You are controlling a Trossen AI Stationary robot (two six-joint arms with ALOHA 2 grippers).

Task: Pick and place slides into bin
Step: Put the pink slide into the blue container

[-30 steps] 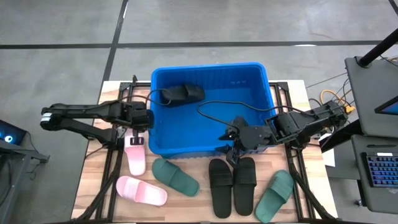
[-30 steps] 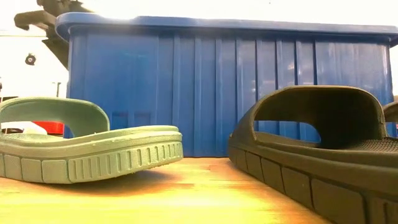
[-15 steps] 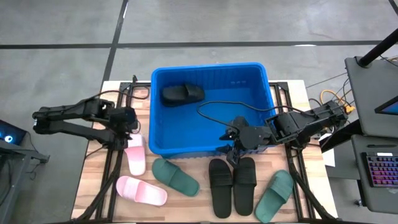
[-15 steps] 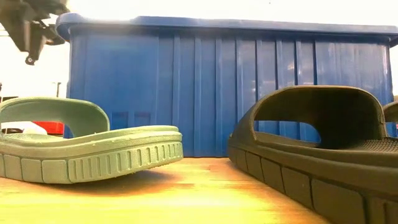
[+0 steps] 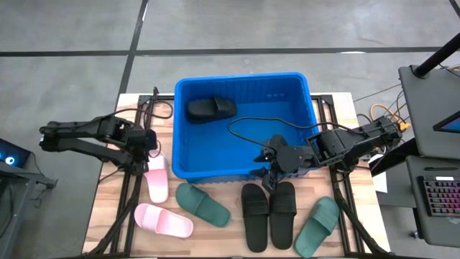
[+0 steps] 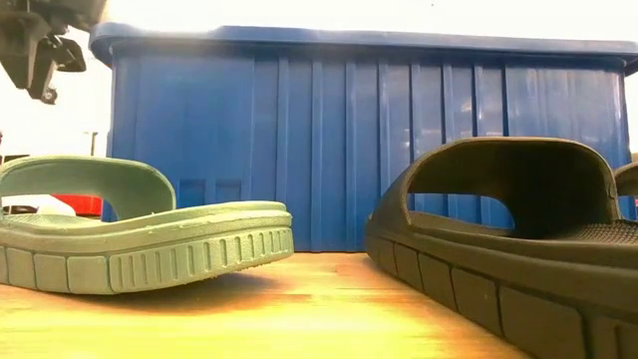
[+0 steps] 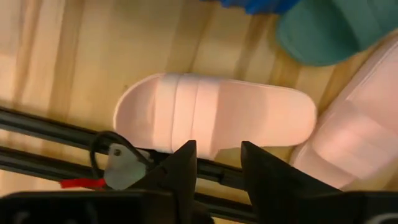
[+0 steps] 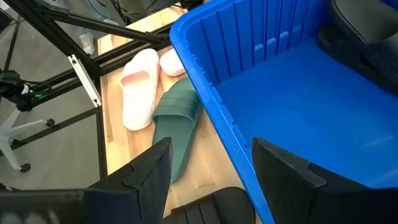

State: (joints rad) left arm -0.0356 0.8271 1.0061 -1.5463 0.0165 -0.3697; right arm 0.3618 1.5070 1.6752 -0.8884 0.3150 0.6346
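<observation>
The blue bin (image 5: pixel 284 101) stands in the middle of the wooden desk (image 5: pixel 108 208), and one black slide (image 5: pixel 210 108) lies inside it, near the far left corner. The other slides are on the desk. Two pink slides (image 5: pixel 157 178) lie to the left of the bin's front, one close to the bin wall and one nearer to the desk's front edge. A green slide (image 5: pixel 203 203) lies beside them, and two black slides (image 5: pixel 268 214) lie side by side in front of the bin. A second green slide (image 5: pixel 315 226) lies at the front right.

The left gripper (image 5: pixel 147 139) is left of the bin, above the pink slide close to the bin wall; its fingers (image 7: pixel 182 171) are released and hold nothing. The right gripper (image 5: pixel 267 160) is over the front rim of the bin, above the black pair, and its fingers (image 8: pixel 152 167) are spread apart and empty.
</observation>
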